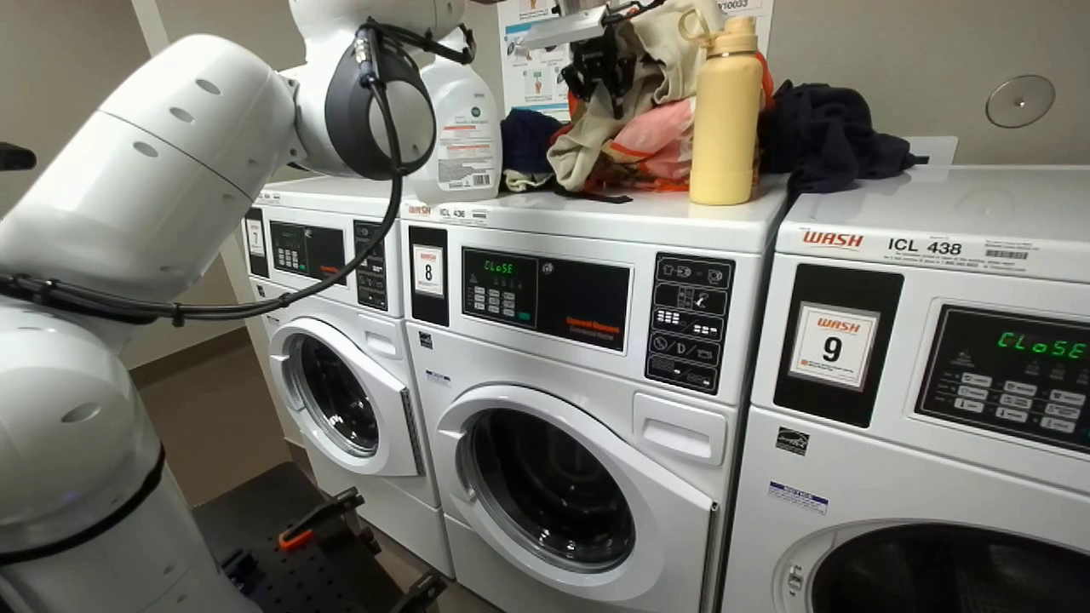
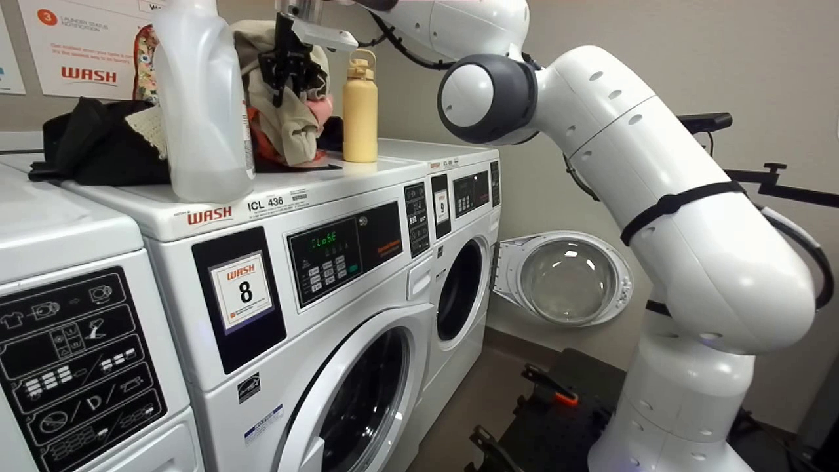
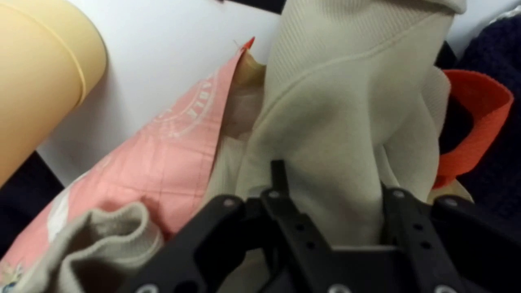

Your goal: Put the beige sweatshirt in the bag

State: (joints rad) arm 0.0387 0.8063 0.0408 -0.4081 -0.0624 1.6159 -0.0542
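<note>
Okay, stuffing step, I think: beige sweatshirt [image 3: 329,130] across bag [image 3: 175,167], wrist-view centre; can't say whether jaws pinch it. Next, tuck lower-left cuff [image 3: 97,254].

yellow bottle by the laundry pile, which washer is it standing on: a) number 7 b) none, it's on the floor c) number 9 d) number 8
d, because in an exterior view the yellow bottle stands on the top of washer 8, the machine whose front carries the 8 label.
</note>
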